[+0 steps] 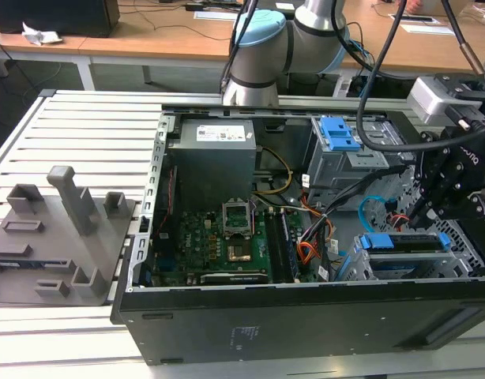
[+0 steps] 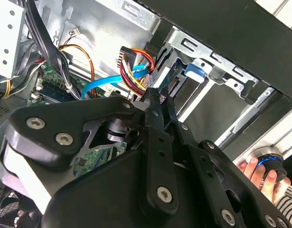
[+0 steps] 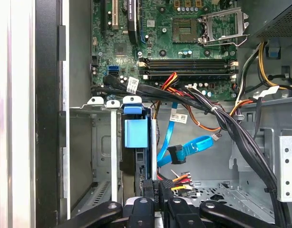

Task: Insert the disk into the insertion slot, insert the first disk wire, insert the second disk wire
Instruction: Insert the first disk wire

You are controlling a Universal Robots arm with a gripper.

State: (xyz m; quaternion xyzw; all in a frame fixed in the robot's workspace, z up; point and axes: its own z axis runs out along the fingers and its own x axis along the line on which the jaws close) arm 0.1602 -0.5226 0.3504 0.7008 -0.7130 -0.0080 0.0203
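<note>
The silver disk in its bright blue plastic carrier [image 3: 136, 133] stands inside the boxy grey perforated insertion slot [image 3: 101, 147], in the near corner of the open black computer case [image 1: 306, 320] at the exterior view's right. Just beside the disk, the first disk wire [image 3: 182, 179], a red, orange and black bundle, ends in a small black plug at the tips of the black gripper [image 3: 154, 188], whose fingers are drawn narrow around it. The glossy light blue second disk wire [image 3: 196, 144] curls loose nearby, its dark plug apart from the disk. Farther off lies the green motherboard [image 3: 184, 42].
</note>
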